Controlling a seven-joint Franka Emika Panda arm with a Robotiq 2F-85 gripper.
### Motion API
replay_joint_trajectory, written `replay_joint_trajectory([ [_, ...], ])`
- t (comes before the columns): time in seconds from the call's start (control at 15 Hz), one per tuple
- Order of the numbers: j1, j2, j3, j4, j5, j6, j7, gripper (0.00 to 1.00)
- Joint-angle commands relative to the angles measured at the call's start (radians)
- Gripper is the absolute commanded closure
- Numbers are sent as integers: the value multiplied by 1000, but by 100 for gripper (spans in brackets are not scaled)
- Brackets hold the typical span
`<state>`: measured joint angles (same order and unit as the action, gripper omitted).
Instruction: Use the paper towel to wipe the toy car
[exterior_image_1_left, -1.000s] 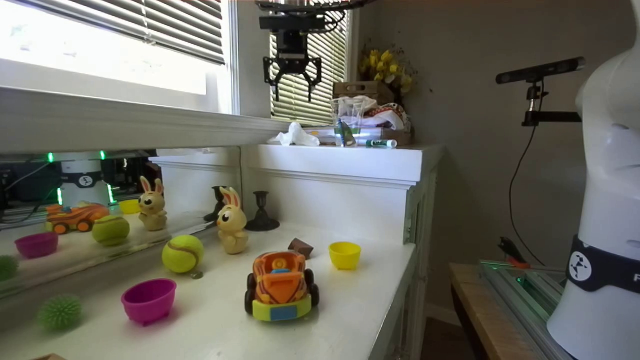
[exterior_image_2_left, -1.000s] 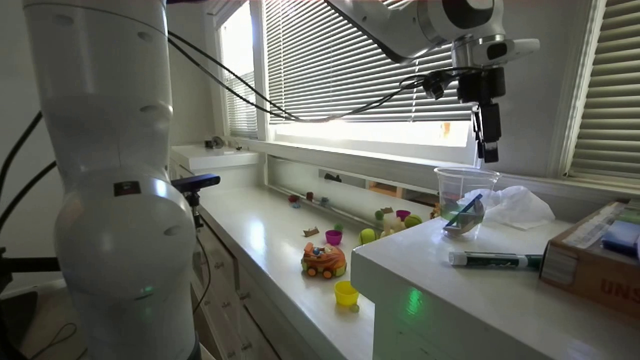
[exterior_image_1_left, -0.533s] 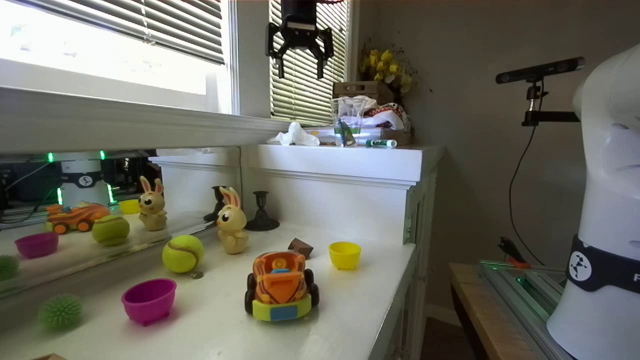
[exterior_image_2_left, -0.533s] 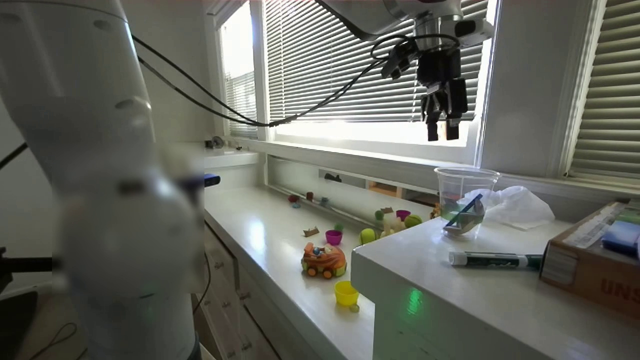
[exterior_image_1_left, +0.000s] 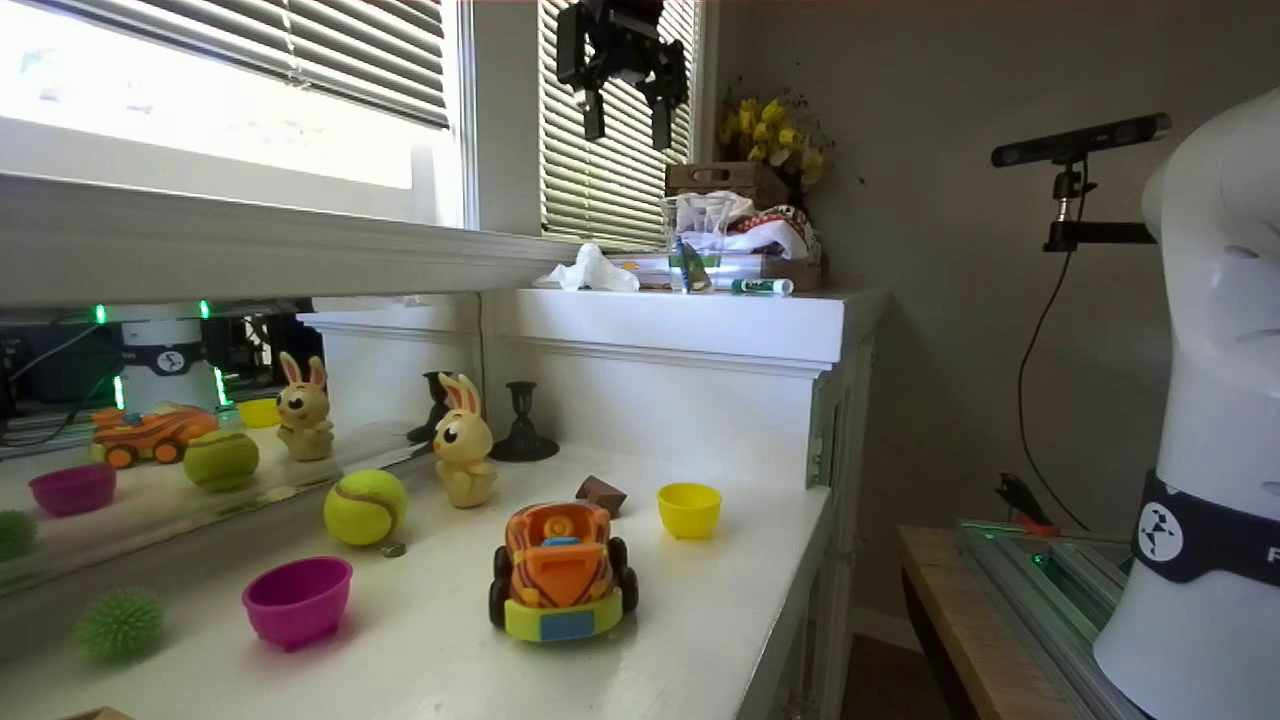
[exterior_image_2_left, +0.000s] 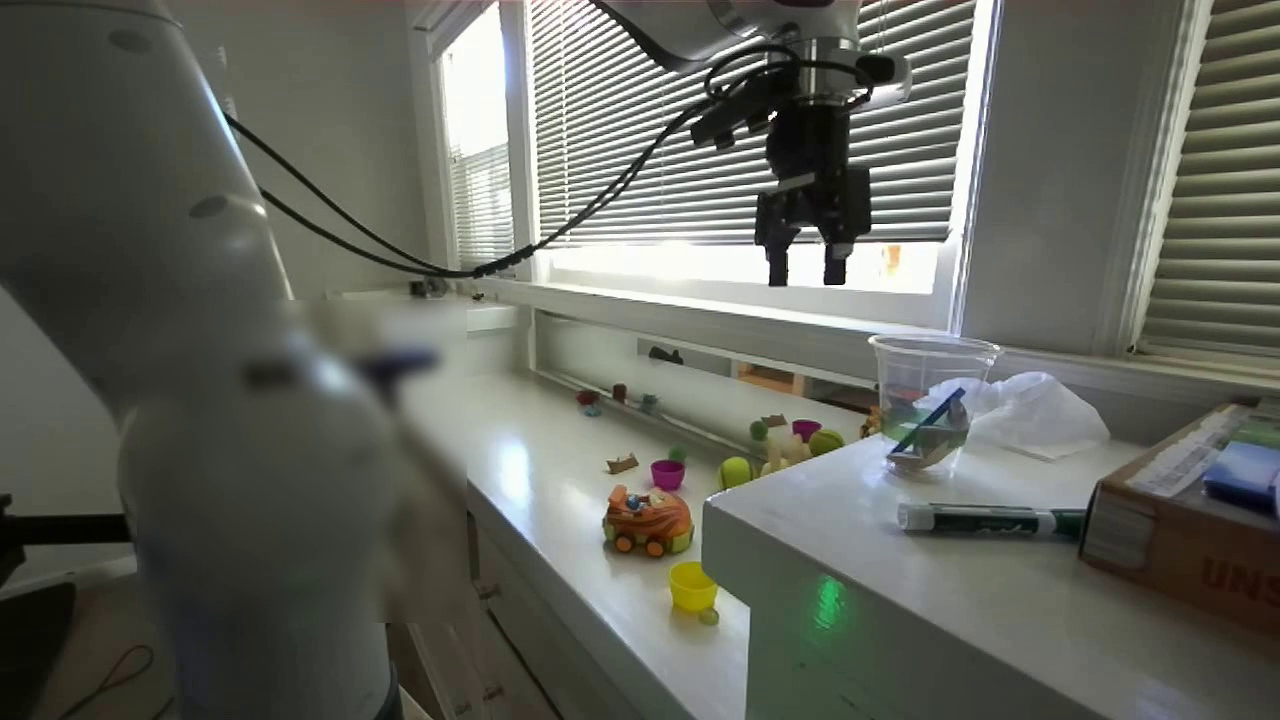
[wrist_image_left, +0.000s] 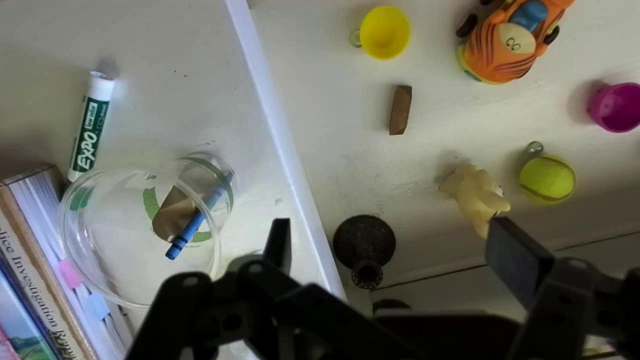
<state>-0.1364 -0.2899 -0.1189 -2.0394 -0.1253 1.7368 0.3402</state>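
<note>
The white crumpled paper towel (exterior_image_1_left: 590, 271) (exterior_image_2_left: 1040, 415) lies on the raised white ledge (exterior_image_1_left: 660, 322); it also shows in an exterior view behind a clear cup. In the wrist view I cannot make it out. The orange toy car (exterior_image_1_left: 562, 560) with a yellow-green bumper stands on the lower white counter; it shows in an exterior view (exterior_image_2_left: 648, 522) and at the top right of the wrist view (wrist_image_left: 505, 50). My gripper (exterior_image_1_left: 628, 130) is open and empty, high above the counter, apart from both towel and car. Its spread fingers show in an exterior view (exterior_image_2_left: 806, 272) and the wrist view (wrist_image_left: 390, 242).
On the ledge stand the clear cup (wrist_image_left: 145, 235), a marker (wrist_image_left: 92, 125) and a book box (exterior_image_2_left: 1180, 510). On the counter are a bunny (exterior_image_1_left: 465, 455), tennis ball (exterior_image_1_left: 366, 508), yellow cup (exterior_image_1_left: 690, 512), pink cup (exterior_image_1_left: 298, 602), brown block (exterior_image_1_left: 601, 495) and dark candlestick (exterior_image_1_left: 523, 430).
My open gripper has moved away from above the ledge, out over the lower counter, and has turned about its vertical axis. The towel, car and other objects have not moved.
</note>
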Motion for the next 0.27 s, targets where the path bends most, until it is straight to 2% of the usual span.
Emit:
replay_joint_trajectory([
  [0.0,-12,-3,9,0,4,-3,-12,0],
  [0.2,-12,-4,9,0,5,-6,-21,0],
])
